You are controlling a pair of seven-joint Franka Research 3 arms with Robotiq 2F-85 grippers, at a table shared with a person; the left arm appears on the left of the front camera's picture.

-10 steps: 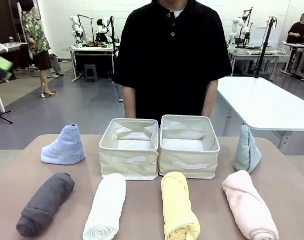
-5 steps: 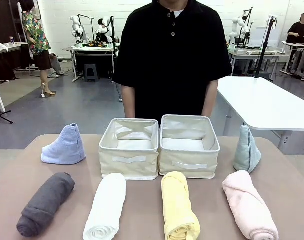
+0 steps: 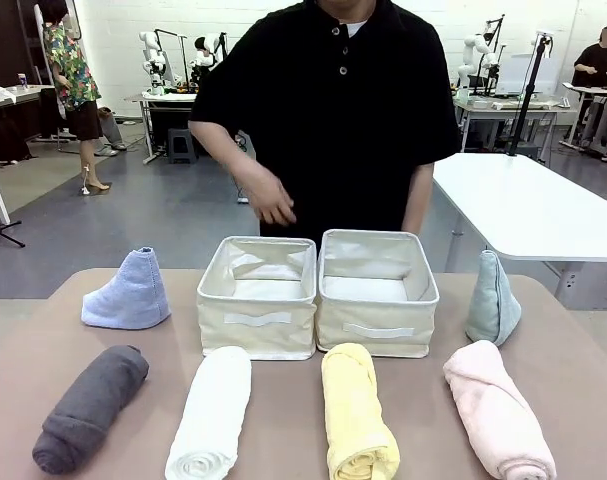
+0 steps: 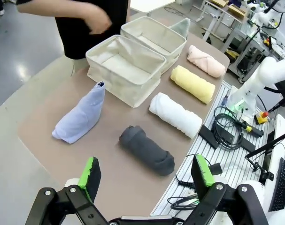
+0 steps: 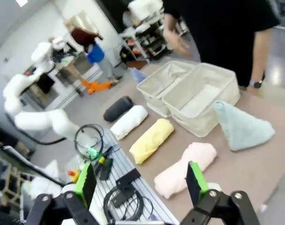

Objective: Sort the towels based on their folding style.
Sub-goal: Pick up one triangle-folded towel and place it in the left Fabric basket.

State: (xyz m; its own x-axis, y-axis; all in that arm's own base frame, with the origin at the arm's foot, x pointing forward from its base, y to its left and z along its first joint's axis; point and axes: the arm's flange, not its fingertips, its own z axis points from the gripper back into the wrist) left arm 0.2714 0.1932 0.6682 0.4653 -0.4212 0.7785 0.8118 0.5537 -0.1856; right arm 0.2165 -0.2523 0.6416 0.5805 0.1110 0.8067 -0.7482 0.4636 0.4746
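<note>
**Six to sort, none binned**

In front of the two cream fabric bins (image 3: 258, 340) lay a dark grey rolled terry towel (image 3: 90, 408), a white rolled towel (image 3: 211, 412), a yellow rolled towel (image 3: 358, 412) and a pale pink rolled towel (image 3: 498, 410). A lavender-blue folded wedge towel (image 3: 128, 293) stood left of the bins, a pale teal folded wedge towel (image 3: 492, 298) right of them. A person's hand (image 3: 273, 207) hovered behind the bins. The left gripper (image 4: 147, 168) and the right gripper (image 5: 141, 180) had their jaws spread and empty.

Two cream fabric bins stand side by side, walls touching, at the middle of the tan table (image 3: 293, 420) near its far edge: the left bin (image 3: 256, 322) and the right bin (image 3: 375, 328). Each has a flat handle on its near wall. A person in a black shirt (image 3: 353, 120) stands behind the far edge. A white table (image 3: 528, 205) stands beyond the far right corner.
</note>
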